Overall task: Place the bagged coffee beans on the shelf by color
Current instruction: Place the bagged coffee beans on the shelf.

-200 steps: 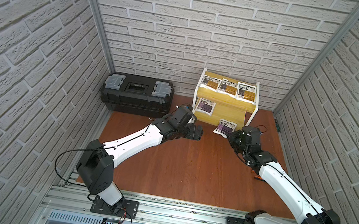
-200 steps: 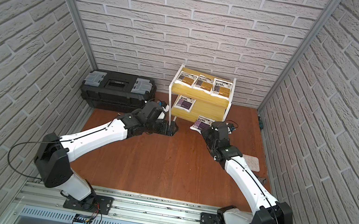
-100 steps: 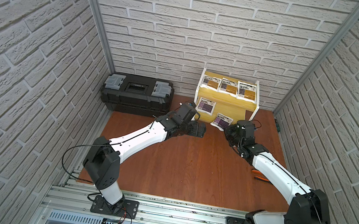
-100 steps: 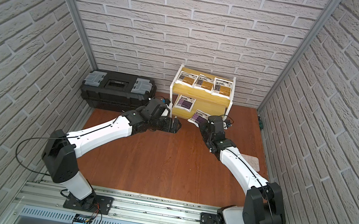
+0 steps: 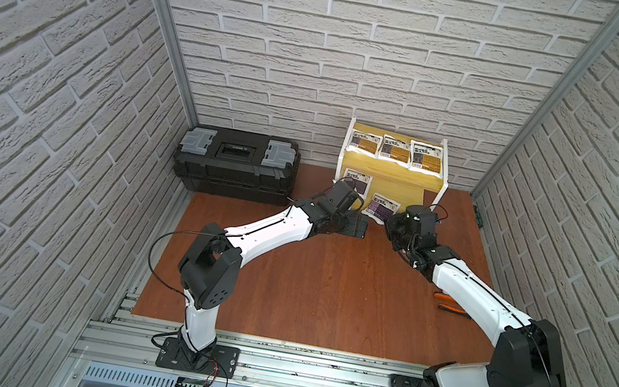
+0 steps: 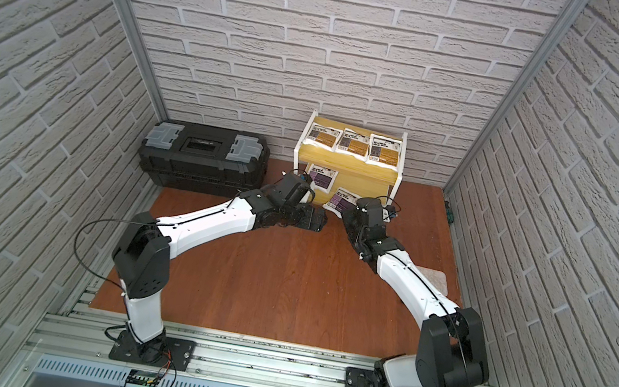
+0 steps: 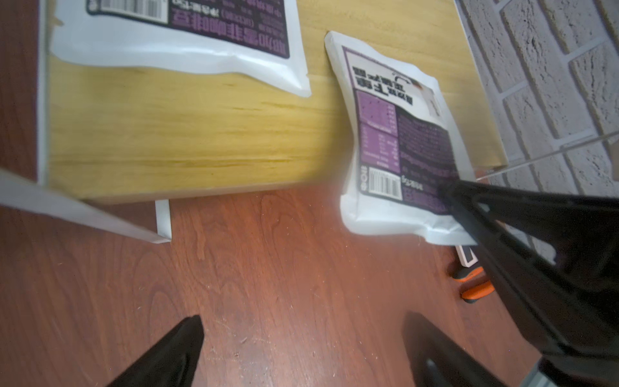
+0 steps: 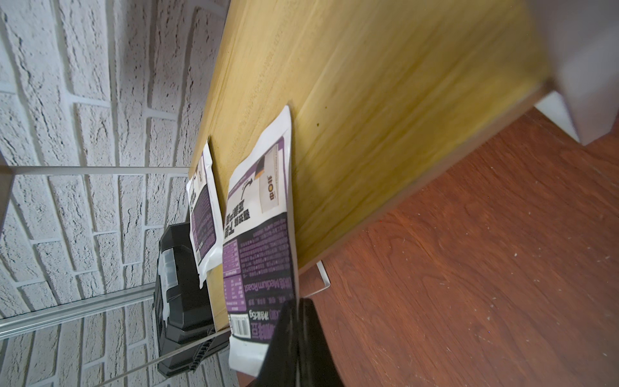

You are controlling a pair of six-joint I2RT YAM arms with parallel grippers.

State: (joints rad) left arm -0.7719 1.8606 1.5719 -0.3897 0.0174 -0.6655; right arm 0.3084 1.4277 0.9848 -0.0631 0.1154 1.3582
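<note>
Right gripper (image 8: 296, 311) clamped on purple pouch (image 8: 258, 234), now carried forward onto shelf (image 8: 368, 117), lower board. Last bag; release next.

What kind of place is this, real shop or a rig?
Probably a staged robot test cell: brick-pattern wall panels on metal posts, two arms bolted to an aluminium rail, and a small shelf of coffee bags.

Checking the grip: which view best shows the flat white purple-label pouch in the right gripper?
Left wrist: flat white purple-label pouch nearly whole, right gripper pinching its corner. Right wrist shows it foreshortened; both top views, small.
</note>
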